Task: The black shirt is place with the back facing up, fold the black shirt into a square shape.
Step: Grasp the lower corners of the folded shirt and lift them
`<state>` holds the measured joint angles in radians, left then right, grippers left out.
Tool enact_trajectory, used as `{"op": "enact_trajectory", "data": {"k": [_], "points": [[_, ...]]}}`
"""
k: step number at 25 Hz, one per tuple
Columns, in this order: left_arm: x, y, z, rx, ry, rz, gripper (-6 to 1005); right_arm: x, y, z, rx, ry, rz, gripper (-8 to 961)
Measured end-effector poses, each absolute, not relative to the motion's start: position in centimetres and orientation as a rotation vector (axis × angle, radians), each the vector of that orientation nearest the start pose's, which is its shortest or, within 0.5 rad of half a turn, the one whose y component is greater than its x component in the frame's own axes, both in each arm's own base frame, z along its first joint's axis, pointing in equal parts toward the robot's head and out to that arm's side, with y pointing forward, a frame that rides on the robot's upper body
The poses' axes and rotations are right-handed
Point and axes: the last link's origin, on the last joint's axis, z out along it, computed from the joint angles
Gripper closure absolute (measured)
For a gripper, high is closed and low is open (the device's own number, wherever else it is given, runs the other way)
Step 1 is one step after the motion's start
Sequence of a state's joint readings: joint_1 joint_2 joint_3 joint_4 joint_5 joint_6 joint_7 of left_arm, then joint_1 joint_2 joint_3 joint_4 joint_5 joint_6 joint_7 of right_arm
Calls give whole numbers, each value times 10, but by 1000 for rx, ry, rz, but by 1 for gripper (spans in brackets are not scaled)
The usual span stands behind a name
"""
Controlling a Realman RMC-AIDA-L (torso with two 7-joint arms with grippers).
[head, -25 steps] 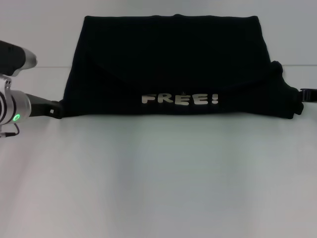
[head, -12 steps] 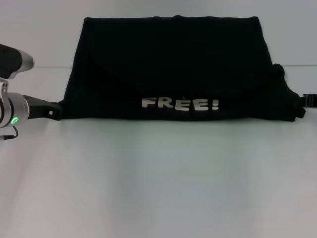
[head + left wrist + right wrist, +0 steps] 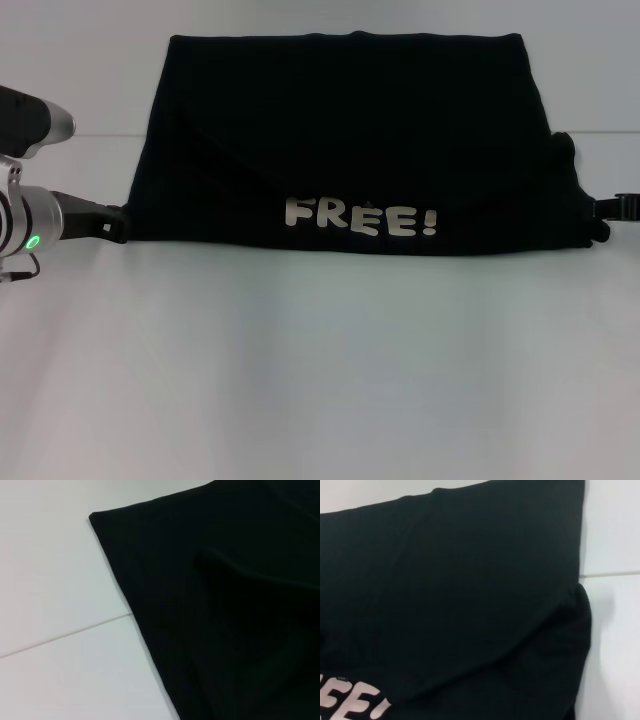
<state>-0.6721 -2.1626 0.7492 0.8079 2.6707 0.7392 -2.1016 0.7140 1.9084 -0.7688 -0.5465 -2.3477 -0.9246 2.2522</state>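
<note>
The black shirt [image 3: 340, 130] lies across the far half of the white table [image 3: 320, 370], with its near part folded over so the white "FREE!" lettering [image 3: 360, 217] faces up. My left gripper [image 3: 112, 222] is at the fold's near left corner and my right gripper [image 3: 608, 210] at its near right corner, the left shut on the cloth and the right partly open. The right corner is bunched up. The left wrist view shows the shirt's [image 3: 225, 605] edge and a far corner. In the right wrist view, the shirt [image 3: 460, 580] shows with part of the lettering [image 3: 350, 702].
The white table stretches bare toward me in front of the shirt. A thin seam [image 3: 100, 135] crosses the tabletop behind the shirt's middle.
The folded near edge and the lettering have slid a little toward me. The right gripper has shifted slightly inward and nearer. The left arm has hardly moved.
</note>
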Motion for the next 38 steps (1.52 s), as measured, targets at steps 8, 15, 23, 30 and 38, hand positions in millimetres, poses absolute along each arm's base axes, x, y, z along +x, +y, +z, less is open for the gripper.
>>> {"op": "enact_trajectory", "data": {"k": [8,15,23,30,38], "points": [[-297,426,19,-2047,-935,72,958,318,430,59,-2020,1359,160,549],[-297,427,19,-2047,-931,72,958,313,431,53,-2030,1359,168,564],[-297,428,20,-2042,-929,72,958,318,428,62,-2002,1385,215,739],[-297,428,20,-2042,-929,72,957,321,426,64,-1999,1384,211,954],[-299,426,23,-2035,-930,71,957,327,426,70,-1961,1389,234,954]]}}
